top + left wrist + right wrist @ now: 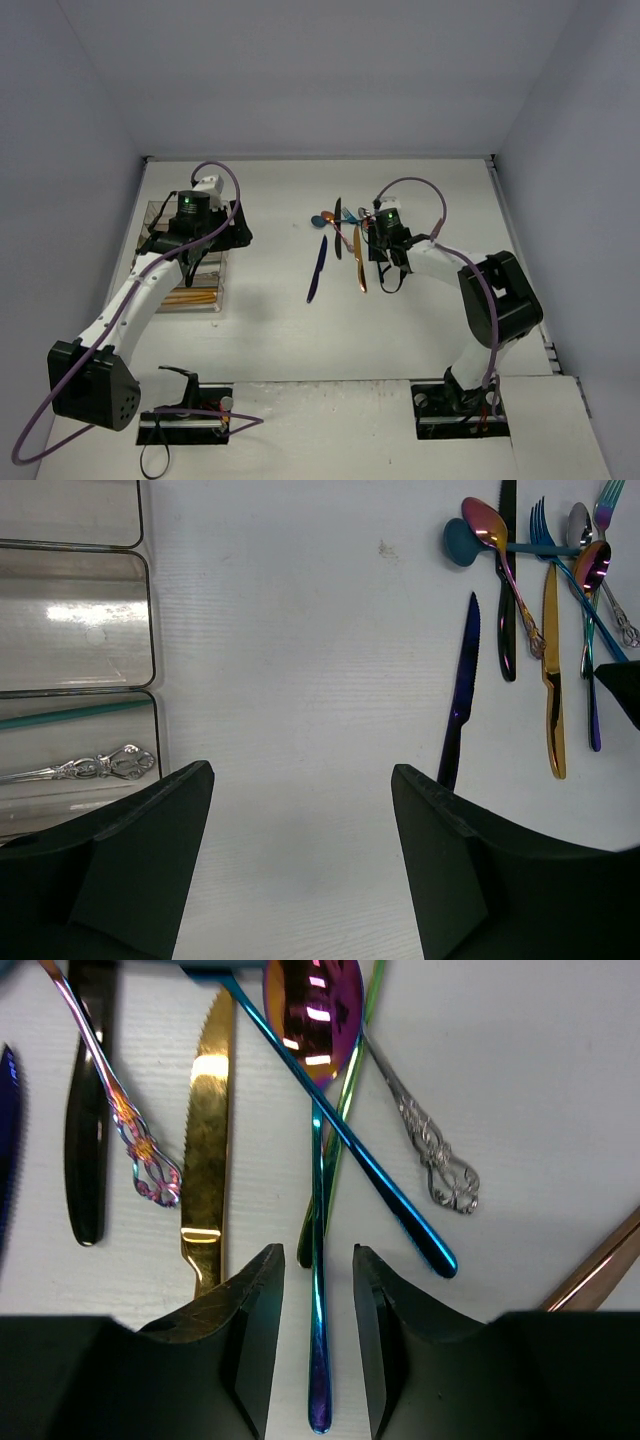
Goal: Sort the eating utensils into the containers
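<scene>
The utensils lie in a loose pile mid-table. My right gripper is low over the pile. In the right wrist view it is open, with its jaws on either side of an iridescent spoon's handle and a small gap on each side. Beside it lie a gold knife, a black knife, a blue fork handle and a silver ornate handle. My left gripper is open and empty above bare table, just right of the clear tray.
The tray holds gold utensils, a teal stick and a silver ornate handle. A dark blue knife lies apart, left of the pile. A copper handle lies right of my right fingers.
</scene>
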You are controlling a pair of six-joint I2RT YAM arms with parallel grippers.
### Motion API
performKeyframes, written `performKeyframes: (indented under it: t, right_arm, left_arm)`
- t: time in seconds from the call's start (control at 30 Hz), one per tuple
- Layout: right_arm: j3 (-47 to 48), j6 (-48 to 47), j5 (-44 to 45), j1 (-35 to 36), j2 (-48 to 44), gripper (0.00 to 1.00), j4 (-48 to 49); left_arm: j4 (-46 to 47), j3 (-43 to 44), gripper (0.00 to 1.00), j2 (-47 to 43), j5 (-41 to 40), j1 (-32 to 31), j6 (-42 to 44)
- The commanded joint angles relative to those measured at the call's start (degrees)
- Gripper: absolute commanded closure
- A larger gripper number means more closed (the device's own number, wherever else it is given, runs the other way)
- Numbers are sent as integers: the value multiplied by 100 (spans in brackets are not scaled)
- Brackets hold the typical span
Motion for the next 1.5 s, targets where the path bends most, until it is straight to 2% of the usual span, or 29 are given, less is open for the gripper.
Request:
performKeyframes:
  t: [0.0,0.37,0.77,1.1,1.23,1.47]
  right_arm:
    - [500,-633,94,-72,-156,69,102]
    - [1030,-1108,-257,-410,516,71,99]
    - [878,-1165,-769,-603,821,77,92]
    - [895,-1056,-1086,-592,950,76,-3]
    - [950,-995,-1070,-583,1084,73,-209]
    - [921,-980,-983,-552,1050,74,-348]
  left_arm:
    - [254,84,31,-66,181,52,-104]
    - [277,61,31,-100,301,80,-132]
    - [303,44,31,-68,331,89,-162]
    - [303,43,31,-38,358,106,-163]
    - [312,26,31,-27,343,112,-163]
    - [331,26,31,6,402,116,-181]
